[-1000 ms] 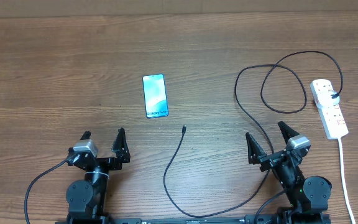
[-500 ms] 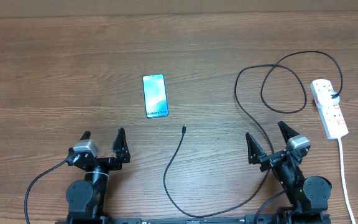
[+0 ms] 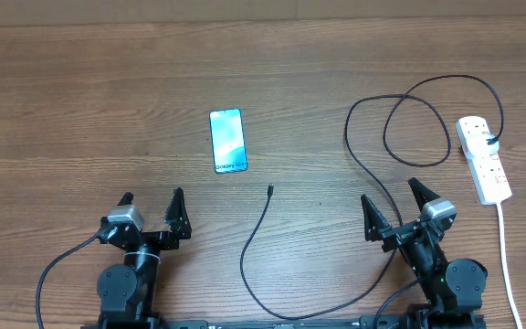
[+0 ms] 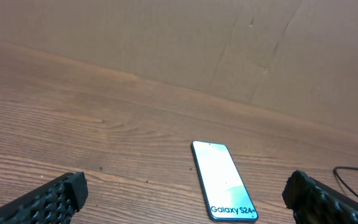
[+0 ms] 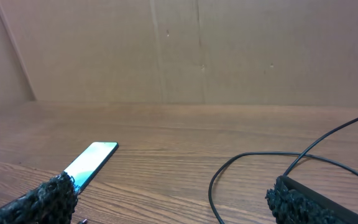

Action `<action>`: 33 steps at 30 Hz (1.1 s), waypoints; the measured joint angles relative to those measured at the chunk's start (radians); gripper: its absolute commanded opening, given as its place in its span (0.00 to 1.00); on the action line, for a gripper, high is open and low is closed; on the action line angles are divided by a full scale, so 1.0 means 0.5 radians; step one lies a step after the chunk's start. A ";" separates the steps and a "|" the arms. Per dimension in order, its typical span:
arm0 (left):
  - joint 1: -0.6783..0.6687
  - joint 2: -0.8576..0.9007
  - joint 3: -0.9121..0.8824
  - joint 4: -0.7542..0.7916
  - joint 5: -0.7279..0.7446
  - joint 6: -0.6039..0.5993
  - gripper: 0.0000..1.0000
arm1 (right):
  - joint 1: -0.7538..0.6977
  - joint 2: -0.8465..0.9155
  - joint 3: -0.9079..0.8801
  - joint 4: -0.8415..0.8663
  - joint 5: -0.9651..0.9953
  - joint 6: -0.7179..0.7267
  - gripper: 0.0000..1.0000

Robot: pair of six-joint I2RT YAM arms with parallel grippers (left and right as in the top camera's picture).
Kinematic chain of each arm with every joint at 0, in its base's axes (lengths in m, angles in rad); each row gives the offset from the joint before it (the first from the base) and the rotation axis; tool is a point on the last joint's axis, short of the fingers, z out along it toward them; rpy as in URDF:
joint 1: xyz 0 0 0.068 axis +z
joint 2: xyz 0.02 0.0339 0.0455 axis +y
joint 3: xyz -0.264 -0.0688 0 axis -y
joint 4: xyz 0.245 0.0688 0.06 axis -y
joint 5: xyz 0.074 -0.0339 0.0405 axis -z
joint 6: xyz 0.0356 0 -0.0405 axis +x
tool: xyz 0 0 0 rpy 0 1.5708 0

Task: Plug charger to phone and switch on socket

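The phone (image 3: pixel 227 141) lies flat on the wooden table, screen lit, "Galaxy" text at its near end; it also shows in the left wrist view (image 4: pixel 224 181) and the right wrist view (image 5: pixel 91 161). The charger, a thin black cable (image 3: pixel 254 238), loops from the black plug in the socket to its connector tip (image 3: pixel 269 190) just below and right of the phone. The socket (image 3: pixel 483 159) is a white power strip with red switches at the far right. My left gripper (image 3: pixel 151 209) and right gripper (image 3: pixel 394 206) are open and empty near the front edge.
The strip's white cord (image 3: pixel 507 265) runs toward the front right edge. The black cable makes large loops (image 3: pixel 415 128) between the right gripper and the strip. A brown cardboard wall (image 4: pixel 197 43) stands behind the table.
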 measured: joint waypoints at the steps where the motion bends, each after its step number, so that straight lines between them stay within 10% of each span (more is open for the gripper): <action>1: 0.000 0.000 0.000 0.000 -0.001 0.001 1.00 | 0.000 0.000 0.000 -0.001 0.002 0.002 1.00; 18: 0.005 0.113 0.443 -0.517 0.152 0.000 1.00 | 0.000 0.000 0.000 0.000 0.001 0.002 1.00; 33: 0.005 1.632 2.087 -1.816 0.269 0.159 1.00 | -0.001 -0.002 0.000 -0.002 0.000 0.002 1.00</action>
